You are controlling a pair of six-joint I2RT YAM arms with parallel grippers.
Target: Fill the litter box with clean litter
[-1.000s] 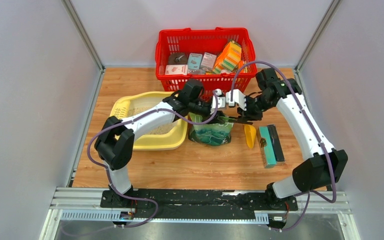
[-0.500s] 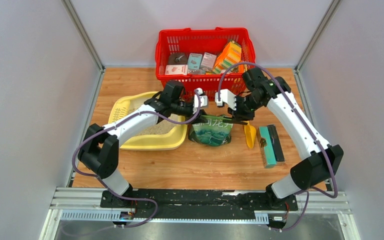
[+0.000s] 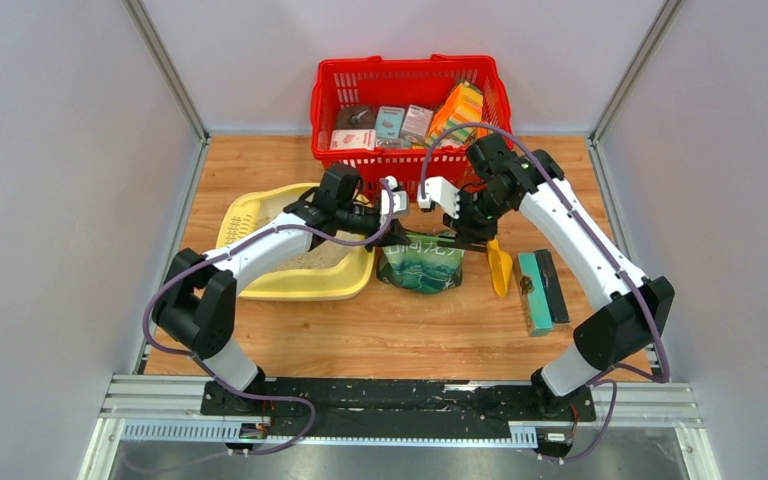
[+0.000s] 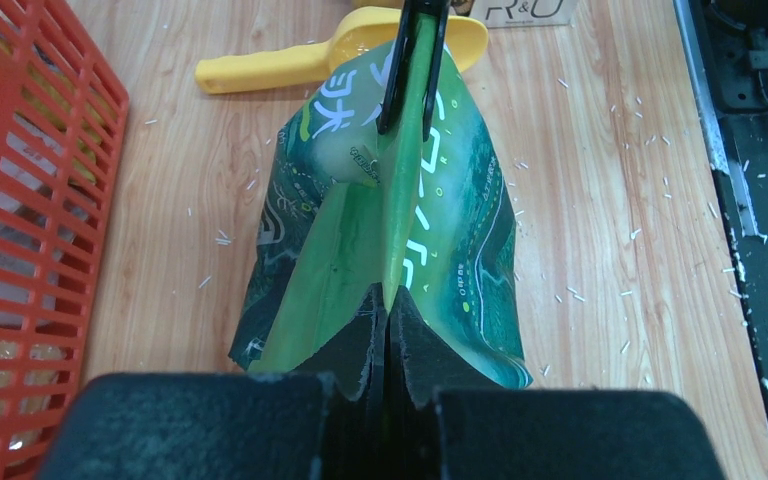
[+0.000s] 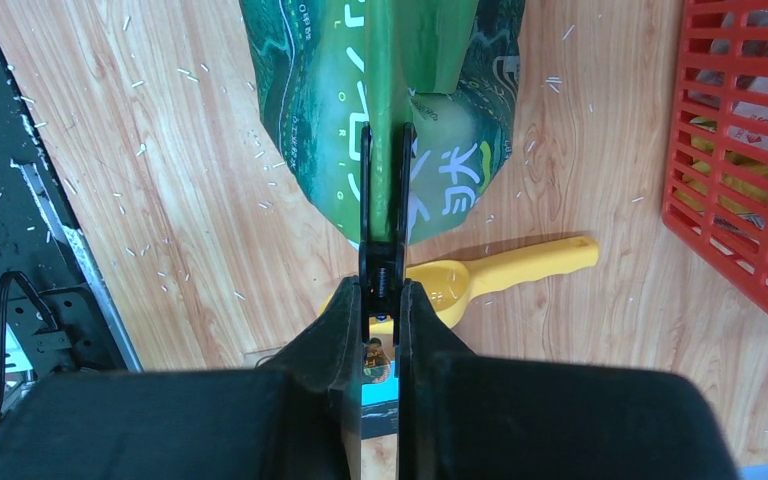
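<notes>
Half-open before, left gripper (image 4: 387, 310) now pinches bag (image 4: 455, 230) top edge, arm stretched over litter box (image 3: 300, 290); right gripper (image 5: 384, 150) grips black clip on the bag, elbow bent.

There are two arms: the left arm (image 3: 270, 240) and the right arm (image 3: 580, 235). There is one litter box (image 3: 310, 290), one heap of clean litter (image 3: 305, 262), one red basket (image 3: 400, 62), one green bag (image 3: 422, 268), one black clip (image 5: 381, 268), one yellow scoop (image 3: 499, 268) and one blue-green box (image 3: 535, 290).

A wooden table (image 3: 400, 330) sits between plain pale grey walls (image 3: 60, 200) at its left, far and right edges. A thin metal post (image 3: 165, 65) stands at each far corner. A metal rail (image 3: 160, 398) runs along the near edge.
</notes>
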